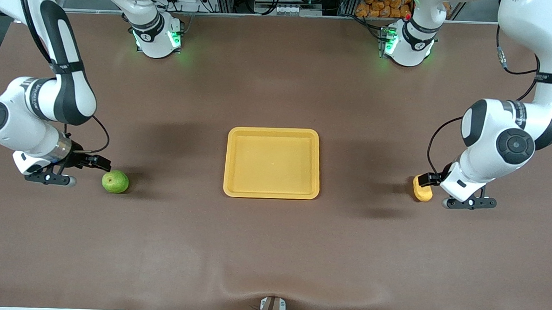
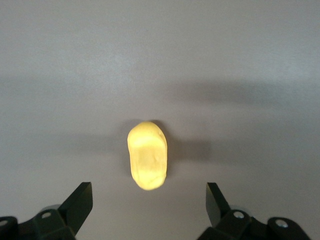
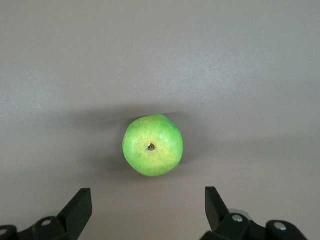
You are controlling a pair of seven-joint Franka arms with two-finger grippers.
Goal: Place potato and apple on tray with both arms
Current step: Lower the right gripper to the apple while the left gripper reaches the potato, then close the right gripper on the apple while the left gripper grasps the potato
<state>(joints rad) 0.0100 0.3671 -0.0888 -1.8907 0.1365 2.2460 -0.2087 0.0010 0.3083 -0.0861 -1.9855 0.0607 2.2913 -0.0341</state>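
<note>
Sitting bare: tray [image 1: 271, 192], nothing inside.

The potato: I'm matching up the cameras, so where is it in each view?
Front view: the potato lies on the brown table toward the left arm's end, beside the left gripper.
Left wrist view: mid-picture, ahead of the open fingers.
Right wrist view: not in it.
Shared landmark: the table.
</note>
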